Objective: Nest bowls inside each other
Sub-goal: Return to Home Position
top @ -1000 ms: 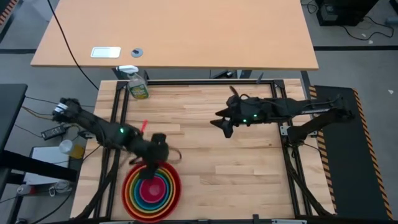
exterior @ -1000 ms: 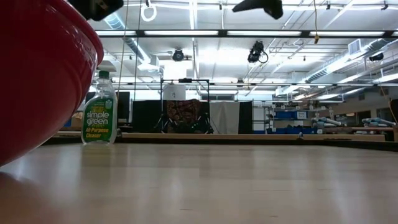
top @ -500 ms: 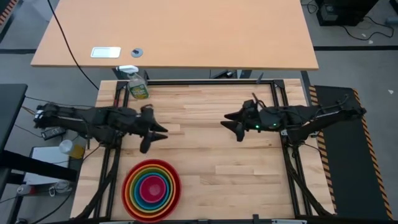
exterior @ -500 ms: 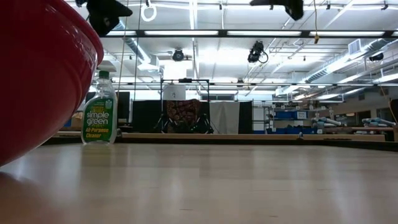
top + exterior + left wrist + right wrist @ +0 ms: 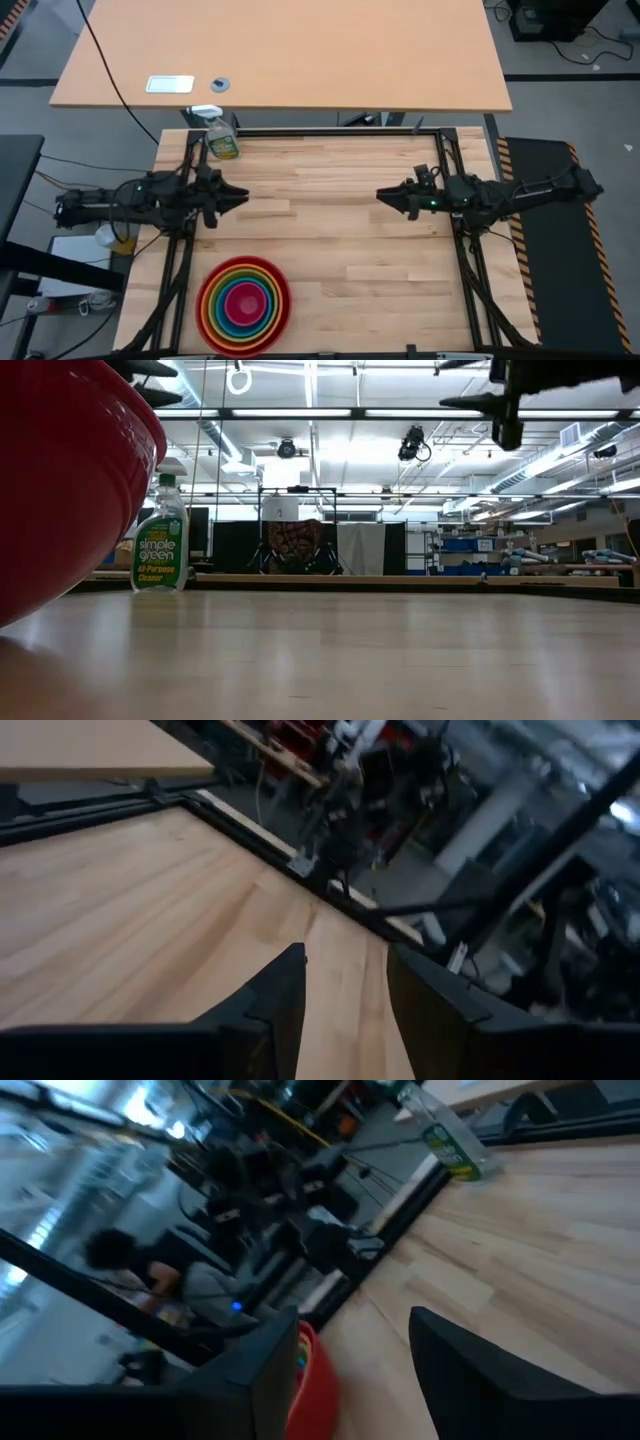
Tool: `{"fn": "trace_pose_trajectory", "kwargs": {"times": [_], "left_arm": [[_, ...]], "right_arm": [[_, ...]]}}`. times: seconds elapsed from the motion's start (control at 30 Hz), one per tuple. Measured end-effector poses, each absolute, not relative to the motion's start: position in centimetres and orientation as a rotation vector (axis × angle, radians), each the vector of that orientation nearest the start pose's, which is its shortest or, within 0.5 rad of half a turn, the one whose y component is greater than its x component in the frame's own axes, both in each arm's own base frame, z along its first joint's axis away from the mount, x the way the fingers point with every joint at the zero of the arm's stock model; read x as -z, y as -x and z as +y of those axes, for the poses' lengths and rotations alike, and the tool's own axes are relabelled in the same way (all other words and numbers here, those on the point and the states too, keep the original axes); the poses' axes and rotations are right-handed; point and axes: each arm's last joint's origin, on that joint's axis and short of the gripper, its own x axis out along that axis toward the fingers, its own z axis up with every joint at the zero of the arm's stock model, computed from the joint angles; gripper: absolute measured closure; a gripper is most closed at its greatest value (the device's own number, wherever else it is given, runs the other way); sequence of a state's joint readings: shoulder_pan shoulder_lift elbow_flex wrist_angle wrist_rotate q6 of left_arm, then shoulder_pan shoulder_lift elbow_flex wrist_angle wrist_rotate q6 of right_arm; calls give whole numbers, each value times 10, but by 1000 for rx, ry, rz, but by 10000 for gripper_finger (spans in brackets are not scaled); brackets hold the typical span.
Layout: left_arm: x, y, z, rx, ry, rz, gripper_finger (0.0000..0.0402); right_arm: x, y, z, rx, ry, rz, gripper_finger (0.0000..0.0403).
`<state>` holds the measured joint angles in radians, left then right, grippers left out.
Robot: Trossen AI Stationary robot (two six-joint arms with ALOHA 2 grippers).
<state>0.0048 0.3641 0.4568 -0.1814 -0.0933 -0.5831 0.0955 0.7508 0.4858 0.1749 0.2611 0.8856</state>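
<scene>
The bowls [image 5: 243,305] stand nested in one stack near the table's front left, its base on the wood: red outermost, then orange, lime green and blue rings, pink in the middle. The red bowl's wall [image 5: 60,480] fills the low view's left. My left gripper [image 5: 240,196] hovers level above the table's left side, beyond the stack, open with nothing between its fingers [image 5: 285,990]. My right gripper [image 5: 383,197] hovers level over the table's right half, open and holding nothing [image 5: 350,1330].
A yellow-green spray bottle [image 5: 222,140] stands at the far left corner of the table [image 5: 330,260]. A dark metal frame [image 5: 330,131] borders the table's far edge and sides. A second tabletop [image 5: 280,50] lies beyond the far edge.
My left gripper has left the place above the bowl stack, gone toward the far edge and drawn back toward the left edge, turning level. My right gripper has drawn back toward the right edge and sunk a little. The bowls have stayed put.
</scene>
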Motion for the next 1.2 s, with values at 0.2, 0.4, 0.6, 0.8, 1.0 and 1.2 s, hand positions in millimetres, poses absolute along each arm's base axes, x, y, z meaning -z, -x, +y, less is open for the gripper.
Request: {"fn": "trace_pose_trajectory", "kwargs": {"times": [0.2,0.4,0.6,0.8,1.0,1.2], "left_arm": [[-259,-91,8,-159,651,-42,258],[-255,-78,11,-229,665,-151,258],[-234,-77,13,-251,722,-177,258],[-226,-78,14,-264,761,-256,258],[-226,-78,15,-305,748,-280,258],[-226,-78,16,-321,747,-283,258]], "right_arm": [[-245,-155,3,187,-899,-89,231],[-229,-138,-1,190,-922,-132,249],[-213,-124,-4,191,-948,-176,253],[-205,-109,-5,152,-974,-193,260],[-202,-95,-5,161,-938,-188,268],[-202,-88,-7,193,-921,-219,270]]}}
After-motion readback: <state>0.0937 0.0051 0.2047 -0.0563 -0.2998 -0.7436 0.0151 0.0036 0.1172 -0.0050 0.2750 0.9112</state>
